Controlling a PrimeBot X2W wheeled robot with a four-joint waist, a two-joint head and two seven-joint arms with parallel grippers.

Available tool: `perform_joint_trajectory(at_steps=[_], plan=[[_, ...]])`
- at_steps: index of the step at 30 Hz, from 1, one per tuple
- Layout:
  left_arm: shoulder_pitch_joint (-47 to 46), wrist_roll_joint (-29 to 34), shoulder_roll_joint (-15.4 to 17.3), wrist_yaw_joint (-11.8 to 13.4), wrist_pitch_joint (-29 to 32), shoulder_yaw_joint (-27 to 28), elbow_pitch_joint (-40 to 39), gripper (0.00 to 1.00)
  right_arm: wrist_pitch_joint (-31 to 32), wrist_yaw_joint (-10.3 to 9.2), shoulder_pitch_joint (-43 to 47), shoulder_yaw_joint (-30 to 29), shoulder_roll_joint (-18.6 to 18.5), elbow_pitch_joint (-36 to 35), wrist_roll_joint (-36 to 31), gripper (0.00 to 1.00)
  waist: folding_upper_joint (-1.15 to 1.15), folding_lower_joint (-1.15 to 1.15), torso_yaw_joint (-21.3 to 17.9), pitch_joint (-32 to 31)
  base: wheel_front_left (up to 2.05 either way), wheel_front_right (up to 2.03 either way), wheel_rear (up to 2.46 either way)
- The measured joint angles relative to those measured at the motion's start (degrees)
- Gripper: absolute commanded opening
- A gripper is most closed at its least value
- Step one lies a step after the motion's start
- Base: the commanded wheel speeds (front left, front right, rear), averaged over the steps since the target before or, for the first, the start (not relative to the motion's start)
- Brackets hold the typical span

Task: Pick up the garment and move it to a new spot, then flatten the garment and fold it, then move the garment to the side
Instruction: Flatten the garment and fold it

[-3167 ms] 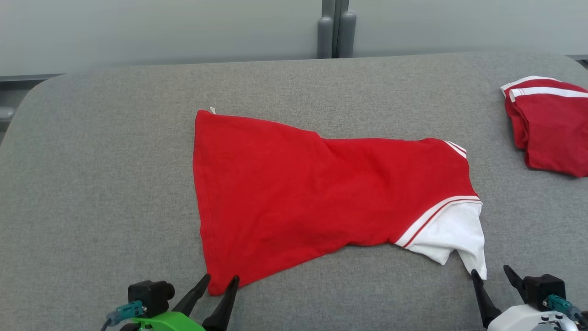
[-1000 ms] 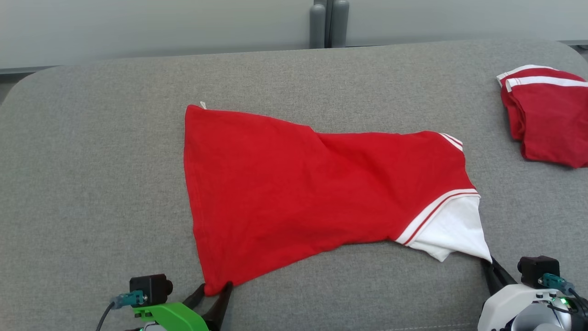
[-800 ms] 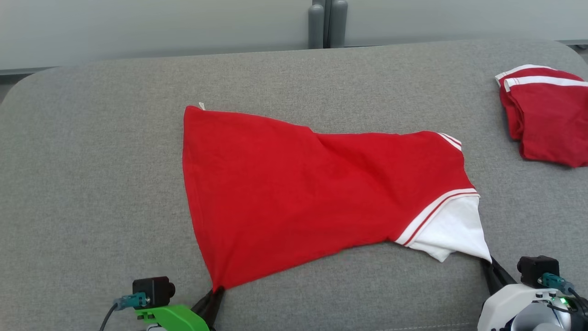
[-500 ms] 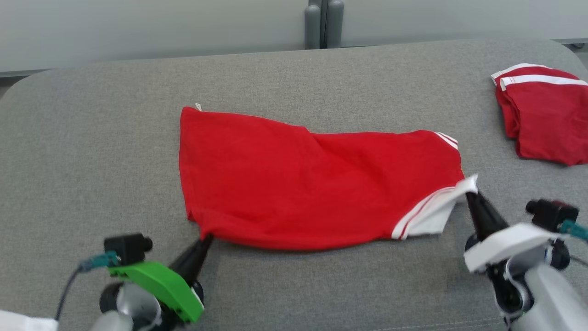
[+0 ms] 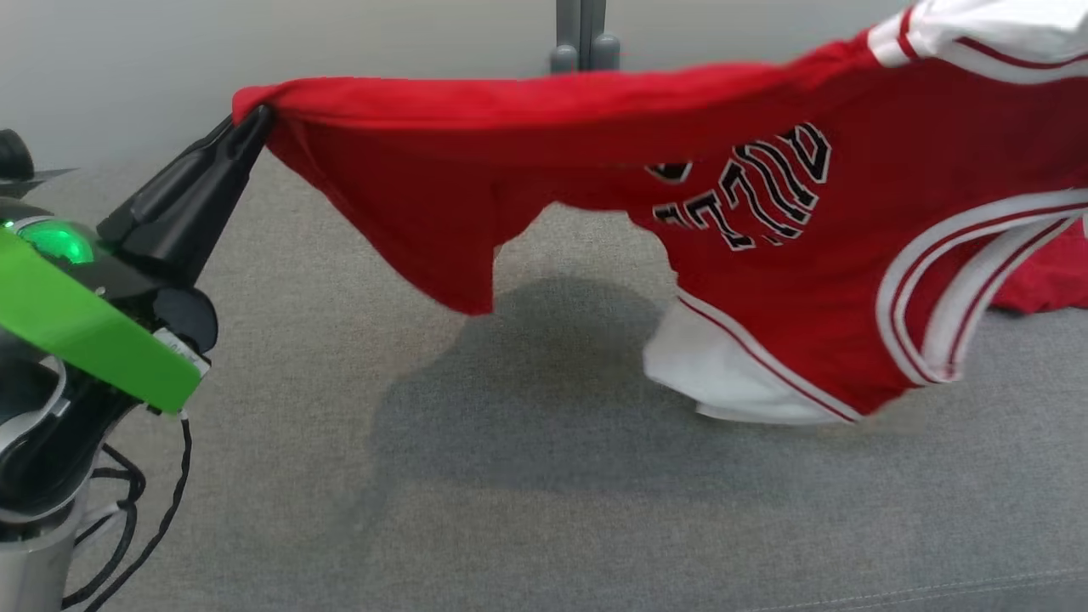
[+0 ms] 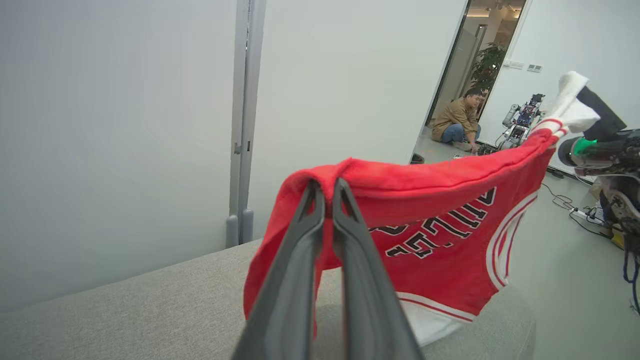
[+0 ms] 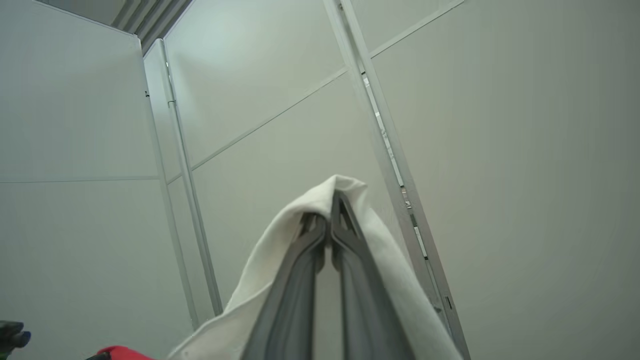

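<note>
Red garment [image 5: 561, 127] aloft, strung between both arms above the grey tabletop [image 5: 340, 476]; its white lower panel hangs near or on the surface, cannot tell which. Left pincer [image 5: 253, 119] clamped on a red corner. Right pincer [image 7: 327, 222] clamped on white trim. Risks: small bites slipping under a tug; sagging middle landing bunched; trailing panel tucking under.

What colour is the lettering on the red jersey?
The lettering on the red-and-white fabric jersey is black with white outlines; the head view shows it best.
</note>
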Motion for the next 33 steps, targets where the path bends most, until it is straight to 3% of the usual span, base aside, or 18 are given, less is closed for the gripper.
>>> perform_joint_trajectory(at_steps=[4, 7, 13, 15, 19, 21, 23, 26, 30, 33], plan=[[0.0, -5.57, 1.78, 1.11, 5.87, 0.9, -8.14, 0.0, 4.44, 0.0, 0.4, -2.42, -1.18, -8.98, 7.69, 0.0, 0.0, 0.0, -1.02, -0.32, 0.0, 0.0, 0.0], [-1.43, -10.21, 2.6, 5.03, 10.95, 1.98, -14.72, 0.0, 7.89, -0.16, 1.7, -5.64, -2.71, -13.02, 12.6, 0.0, 0.0, 0.0, -1.56, 0.13, 0.0, 0.0, 0.0], [-6.06, -13.63, 5.32, 12.81, 18.16, 4.88, -14.62, 0.0, 14.43, -6.86, 3.52, -9.07, -5.11, -12.68, 17.71, 0.0, 0.0, 0.0, -1.9, 2.94, 0.0, 0.0, 0.0], [-7.22, -13.69, 6.3, 13.16, 20.36, 4.44, -10.68, 0.0, 16.57, -8.26, 3.32, -7.42, -4.66, -10.91, 19.52, 0.0, 0.0, 0.0, -1.84, 4.25, 0.0, 0.0, 0.0], [-9.38, -13.07, 6.69, 13.16, 23.12, 2.42, -1.59, 0.0, 18.7, -12.24, -1.6, -1.11, 0.56, -6.1, 22.76, 0.0, 0.0, 0.0, -1.48, 7.05, 0.0, 0.0, 0.0], [-11.22, -11.32, 6.69, 13.15, 23.52, 0.71, 2.87, 0.0, 18.75, -14.58, -6.27, 2.19, 3.11, -2.52, 22.04, 0.0, 0.0, 0.0, -1.23, 8.53, 0.0, 0.0, 0.0], [-14.02, -8.1, 6.39, 13.15, 23.62, -1.32, 6.98, 0.0, 17.8, -15.66, -11.92, 4.17, 5.73, 1.2, 19.46, 0.0, 0.0, 0.0, -0.94, 10.04, 0.0, 0.0, 0.0], [-18.04, -4.38, 5.63, 13.11, 22.17, -2.52, 10.47, 0.0, 15.84, -15.69, -18.17, 5.83, 7.4, 4.72, 14.45, 0.0, 0.0, 0.0, -0.59, 11.59, 0.0, 0.0, 0.0], [-29.97, 2.8, -0.22, 13.12, 13.29, -0.96, 14.05, 0.0, 8.35, -15.66, -33.71, 6.34, 10.62, 8.88, 2.18, 0.0, 0.0, 0.01, 0.19, 14.69, 0.0, 0.0, 0.0], [-39.99, 7.48, -3.55, 12.34, 6.59, -0.62, 13.76, 0.0, 3.74, -15.56, -45.08, 5.22, 14.92, 9.06, 0.18, 0.0, 0.0, 0.0, 0.76, 17.05, 0.0, 0.0, 0.0]])
